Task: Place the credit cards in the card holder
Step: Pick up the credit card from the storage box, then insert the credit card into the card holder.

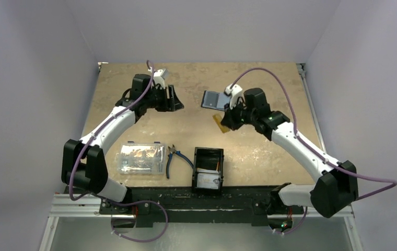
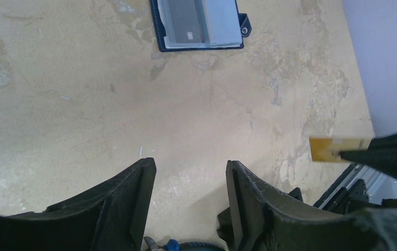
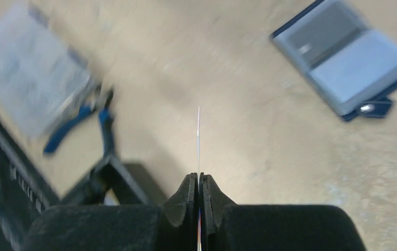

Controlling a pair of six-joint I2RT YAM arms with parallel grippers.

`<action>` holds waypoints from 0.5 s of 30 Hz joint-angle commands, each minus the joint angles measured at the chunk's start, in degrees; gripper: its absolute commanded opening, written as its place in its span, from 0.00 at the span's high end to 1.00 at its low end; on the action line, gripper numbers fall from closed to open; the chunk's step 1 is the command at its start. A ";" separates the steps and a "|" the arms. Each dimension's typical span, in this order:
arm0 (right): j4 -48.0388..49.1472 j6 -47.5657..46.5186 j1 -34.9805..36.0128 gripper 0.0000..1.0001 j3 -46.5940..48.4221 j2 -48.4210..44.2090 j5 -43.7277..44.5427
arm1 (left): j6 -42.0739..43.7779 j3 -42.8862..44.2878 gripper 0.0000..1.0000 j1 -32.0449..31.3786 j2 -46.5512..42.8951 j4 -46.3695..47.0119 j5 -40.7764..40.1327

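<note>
The navy card holder [image 1: 213, 99] lies open on the table at the back centre, with pale cards showing on its inner faces [image 2: 199, 23]. My right gripper [image 1: 224, 121] hangs just in front of it, shut on an orange-yellow credit card [image 1: 219, 124]. The right wrist view shows that card edge-on as a thin line [image 3: 198, 136] between the pinched fingers [image 3: 188, 191], and the card holder [image 3: 342, 57] to the upper right. Left of the holder, my left gripper [image 1: 176, 99] stands open over bare table with nothing between its jaws [image 2: 190, 170]. The yellow card [image 2: 329, 149] shows at its right.
A black open-topped tray [image 1: 208, 157] with a white card [image 1: 207, 180] in it stands at the near centre. Blue-handled pliers [image 1: 176, 157] lie to its left, then a clear plastic box [image 1: 140, 158]. Grey walls close the table's left, back and right sides.
</note>
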 commanded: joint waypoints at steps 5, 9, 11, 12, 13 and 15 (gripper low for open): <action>34.52 40.40 -13.55 1.00 2.07 10.21 7.32 | -18.86 -2.25 0.43 0.09 6.24 24.78 4.53; 42.05 47.57 -15.32 1.00 7.58 21.20 5.04 | -24.81 0.14 0.43 -3.16 13.34 36.79 2.28; 46.65 51.13 -16.32 1.00 8.57 25.70 3.31 | -24.05 3.42 0.44 -4.99 17.84 38.00 0.42; 48.56 52.56 -16.88 1.00 8.76 27.39 3.11 | -24.29 5.14 0.44 -5.59 20.30 39.04 0.42; 49.95 53.24 -17.37 1.00 9.23 29.61 2.94 | -25.03 6.44 0.44 -5.98 22.55 40.90 0.94; 50.71 52.84 -17.98 1.00 11.06 32.59 2.72 | -26.64 9.49 0.48 -6.54 27.35 44.64 2.22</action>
